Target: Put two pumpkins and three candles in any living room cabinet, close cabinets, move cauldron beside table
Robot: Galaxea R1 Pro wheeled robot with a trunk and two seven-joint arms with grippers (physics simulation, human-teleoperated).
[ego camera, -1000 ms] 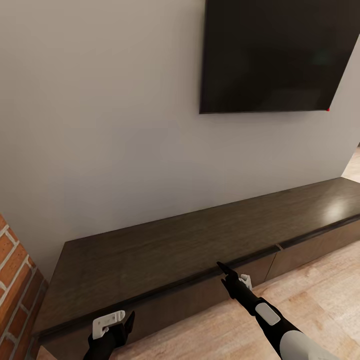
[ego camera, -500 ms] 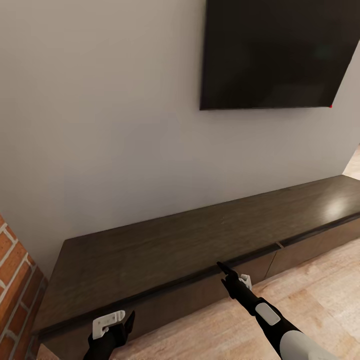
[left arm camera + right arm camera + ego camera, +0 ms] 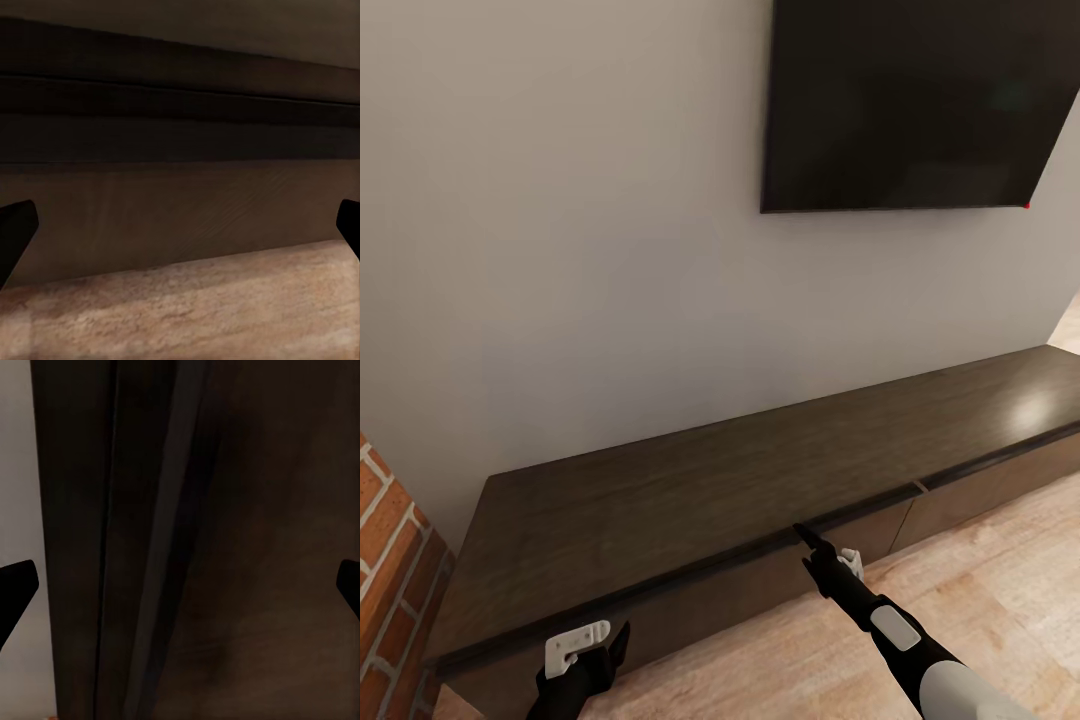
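We stand close in front of the cabinet [image 3: 690,500], with both arms held low and forward against its front edge. That looks to us like a posture for getting a drawer open.

Our right tool [image 3: 822,552] points up at the lip of the cabinet top, its dark tip just under the edge and near the seam [image 3: 916,490] between two drawer fronts. In the right wrist view the two fingertips [image 3: 16,589] stand far apart at the frame's sides with nothing between them, so this tool is released and empty, with the dark edge mouldings of the cabinet close ahead of it.

Our left tool [image 3: 588,650] hangs lower, just before the drawer front [image 3: 187,210] near the cabinet's end, the wood floor [image 3: 195,307] beneath it. Its fingertips [image 3: 15,232] are likewise spread wide, released, holding nothing.

We judge the wide spread as readiness to catch the lip, since the fronts have no handles.

As for containers: every drawer front we can see sits flush, so the cabinet is closed and its inside is hidden from us. Its flat top is bare ahead of both tools. Beyond the tools a dark screen [image 3: 910,100] hangs on the grey wall [image 3: 560,250], and a brick edge [image 3: 390,560] lies out past the left tool.
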